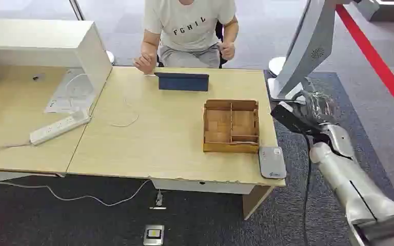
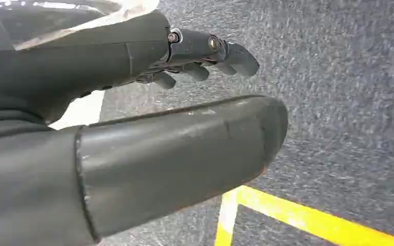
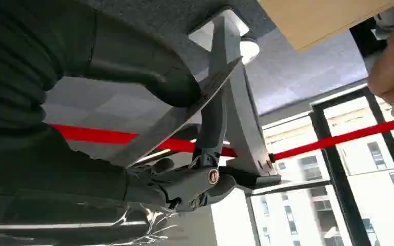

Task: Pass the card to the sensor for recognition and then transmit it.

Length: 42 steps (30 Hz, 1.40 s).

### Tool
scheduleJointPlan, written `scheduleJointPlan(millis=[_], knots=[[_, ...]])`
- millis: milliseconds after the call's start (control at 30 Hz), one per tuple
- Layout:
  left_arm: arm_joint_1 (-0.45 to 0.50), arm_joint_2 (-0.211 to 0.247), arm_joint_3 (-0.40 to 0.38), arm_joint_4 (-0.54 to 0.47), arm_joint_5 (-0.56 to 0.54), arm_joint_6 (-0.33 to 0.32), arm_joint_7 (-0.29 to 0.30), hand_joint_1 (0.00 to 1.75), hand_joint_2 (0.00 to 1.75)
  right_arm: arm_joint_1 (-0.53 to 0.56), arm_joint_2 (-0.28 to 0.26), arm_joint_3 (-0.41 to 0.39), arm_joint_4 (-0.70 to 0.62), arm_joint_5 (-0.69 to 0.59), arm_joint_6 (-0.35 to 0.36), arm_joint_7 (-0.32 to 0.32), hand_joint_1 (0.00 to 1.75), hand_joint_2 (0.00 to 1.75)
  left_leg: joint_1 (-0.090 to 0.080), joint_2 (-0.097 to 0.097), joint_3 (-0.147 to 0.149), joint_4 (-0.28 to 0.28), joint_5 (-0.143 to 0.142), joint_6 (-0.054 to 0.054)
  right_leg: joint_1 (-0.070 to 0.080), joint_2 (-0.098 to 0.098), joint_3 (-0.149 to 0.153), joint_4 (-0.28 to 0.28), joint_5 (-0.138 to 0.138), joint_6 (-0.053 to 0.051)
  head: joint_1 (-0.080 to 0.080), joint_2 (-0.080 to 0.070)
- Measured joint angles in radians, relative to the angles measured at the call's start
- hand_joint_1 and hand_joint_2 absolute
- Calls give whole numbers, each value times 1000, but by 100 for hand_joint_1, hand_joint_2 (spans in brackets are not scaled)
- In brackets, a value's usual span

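The right hand (image 1: 315, 108) grips a thin dark card (image 1: 287, 117), held off the table's right edge. The flat grey sensor pad (image 1: 272, 162) at the near right corner looks not yet reached, so scanning and handing over remain. The left hand (image 2: 200, 56) holds nothing, with fingers loosely apart.

I count one wooden divided tray (image 1: 231, 126), one grey sensor pad (image 1: 272, 162), one blue tablet (image 1: 183, 81), one white power strip (image 1: 59, 128), one seated person (image 1: 190, 32).

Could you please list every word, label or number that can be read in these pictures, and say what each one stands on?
"FGHIL": dark letters on the chest of the person's light T-shirt.
A small mark on the grey sensor pad at the table's corner: too small to read.
A round emblem on the white stand: no legible text.
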Motion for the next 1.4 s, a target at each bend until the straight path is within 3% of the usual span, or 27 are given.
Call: scheduleJointPlan(millis=[267,533,1400], knots=[[1,0,2,0,2,5,-6,0,0,30,-64,-9,2,-32,-10,-32,175,175,0,0,0,0,0,0,0,0,0,0,0,0,0,0],[0,0,4,0,3,23,-11,0,0,54,-80,-8,2,-9,-23,-65,175,175,0,0,0,0,0,0,0,0,0,0,0,0,0,0],[-2,-1,8,0,17,89,14,0,0,228,-27,2,-15,-57,-45,-161,175,175,0,0,0,0,-1,0,0,0,0,0,0,0,0,0]])
